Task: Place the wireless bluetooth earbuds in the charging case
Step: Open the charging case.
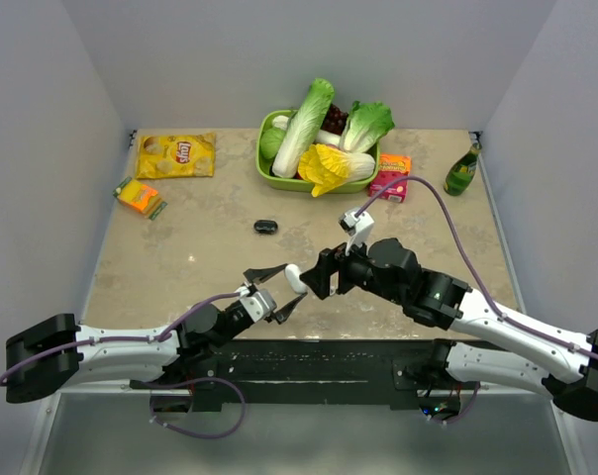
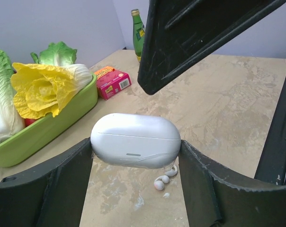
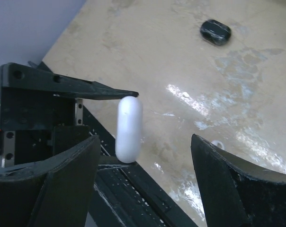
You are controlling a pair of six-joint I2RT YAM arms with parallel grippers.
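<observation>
The charging case (image 2: 135, 140) is a glossy white oval with its lid closed. It is held off the table between the two fingers of my left gripper (image 2: 136, 158), which is shut on its ends. From above, the case (image 1: 294, 278) sits at the left gripper (image 1: 282, 285) tips near the table's front edge. My right gripper (image 1: 324, 277) hovers just right of it, open and empty. In the right wrist view the case (image 3: 129, 128) stands end-on ahead of the right gripper (image 3: 145, 165). A white earbud (image 2: 164, 179) lies on the table under the case.
A small dark oval object (image 1: 266, 227) lies mid-table. At the back stand a green tray (image 1: 269, 176) of cabbages, a yellow chip bag (image 1: 176, 155), a pink box (image 1: 390, 178), a green bottle (image 1: 462, 170) and an orange-green pack (image 1: 139, 197).
</observation>
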